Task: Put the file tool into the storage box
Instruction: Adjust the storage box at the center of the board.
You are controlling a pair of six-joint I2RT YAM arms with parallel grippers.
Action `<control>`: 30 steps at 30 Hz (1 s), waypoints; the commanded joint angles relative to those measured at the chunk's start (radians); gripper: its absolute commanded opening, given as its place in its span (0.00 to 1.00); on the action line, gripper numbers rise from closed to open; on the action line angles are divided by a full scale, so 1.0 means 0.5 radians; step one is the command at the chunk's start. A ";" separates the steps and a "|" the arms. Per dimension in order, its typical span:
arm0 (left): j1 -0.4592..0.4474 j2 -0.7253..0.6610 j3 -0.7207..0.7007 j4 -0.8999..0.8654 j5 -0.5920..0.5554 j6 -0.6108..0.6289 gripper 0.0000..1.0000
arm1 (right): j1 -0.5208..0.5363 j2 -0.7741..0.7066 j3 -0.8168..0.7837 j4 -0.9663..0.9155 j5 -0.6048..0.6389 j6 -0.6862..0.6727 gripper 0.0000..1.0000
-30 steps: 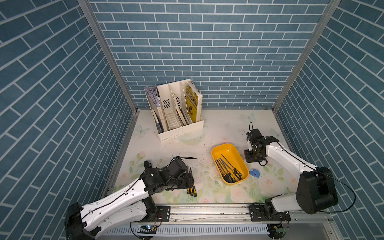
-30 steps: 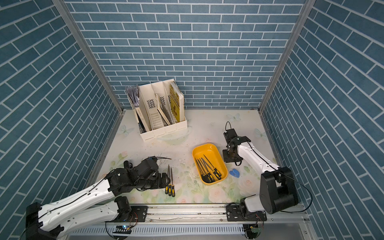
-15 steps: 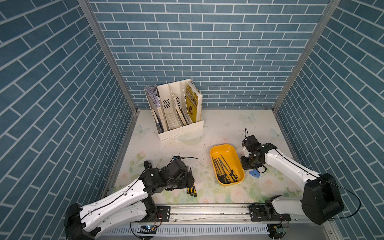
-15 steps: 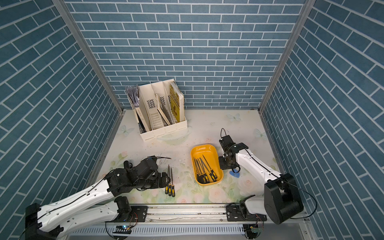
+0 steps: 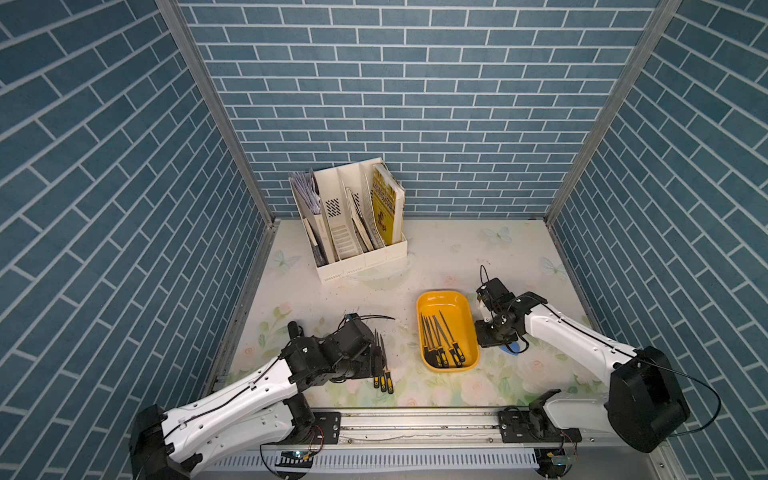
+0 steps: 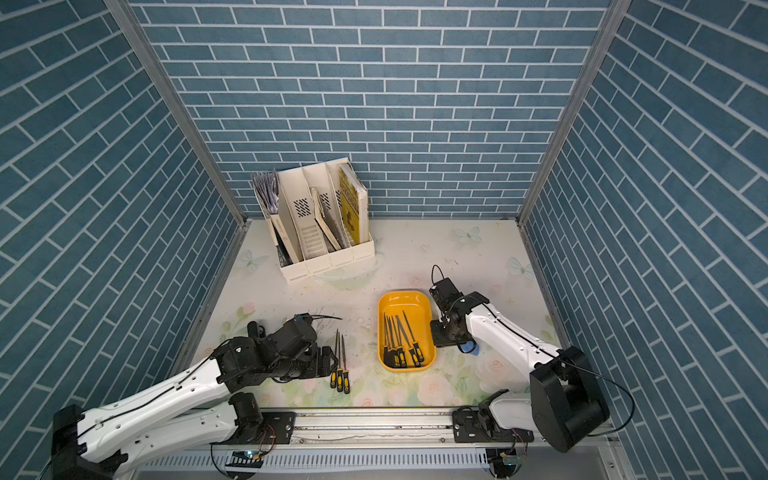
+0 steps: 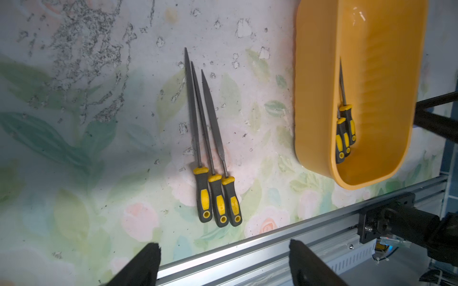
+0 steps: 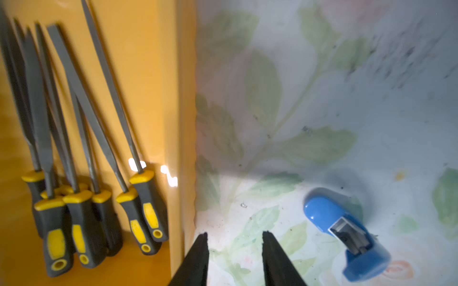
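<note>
3 file tools (image 7: 215, 178) lie side by side on the tabletop near its front edge. Left gripper (image 7: 224, 247) is right beside them, fingers spread wide, empty. Storage box (image 5: 451, 305) sits to their right, more files (image 8: 81, 123) inside. Right gripper (image 8: 235, 235) is by the box's right wall, fingers parted, gripping nothing, with a small blue object (image 8: 344, 232) nearby.

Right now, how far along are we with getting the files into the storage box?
Done: several files already lie inside the storage box. In hand: nothing. The left gripper is open near three files lying on the table, and the right gripper is open and empty beside the box. Left: those three files need picking up and placing in the box.
</note>
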State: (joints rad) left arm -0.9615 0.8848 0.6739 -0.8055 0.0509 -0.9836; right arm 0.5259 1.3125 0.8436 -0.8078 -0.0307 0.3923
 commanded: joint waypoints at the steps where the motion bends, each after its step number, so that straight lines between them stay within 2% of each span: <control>1: -0.001 0.102 -0.035 -0.062 -0.039 0.029 0.79 | -0.062 -0.029 0.164 -0.091 0.105 -0.031 0.40; 3: -0.026 0.189 -0.035 -0.042 -0.037 0.056 0.72 | -0.071 -0.016 0.244 -0.117 0.120 -0.050 0.40; 9: -0.084 0.438 -0.061 0.027 -0.071 0.096 0.64 | -0.069 -0.017 0.310 -0.095 0.043 -0.073 0.40; 22: -0.085 0.744 -0.084 0.236 -0.088 0.163 0.62 | -0.067 -0.076 0.198 -0.048 0.013 -0.116 0.38; 27: -0.081 0.829 -0.087 0.228 -0.117 0.182 0.55 | -0.067 -0.075 0.186 -0.035 0.000 -0.127 0.38; 30: -0.081 0.843 -0.078 0.192 -0.143 0.179 0.55 | -0.067 -0.072 0.189 -0.032 0.000 -0.134 0.38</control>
State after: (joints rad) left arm -1.0000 1.3003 0.6430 -0.6865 0.0139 -0.9051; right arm 0.4908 1.2919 0.9485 -0.8230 -0.0242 0.3580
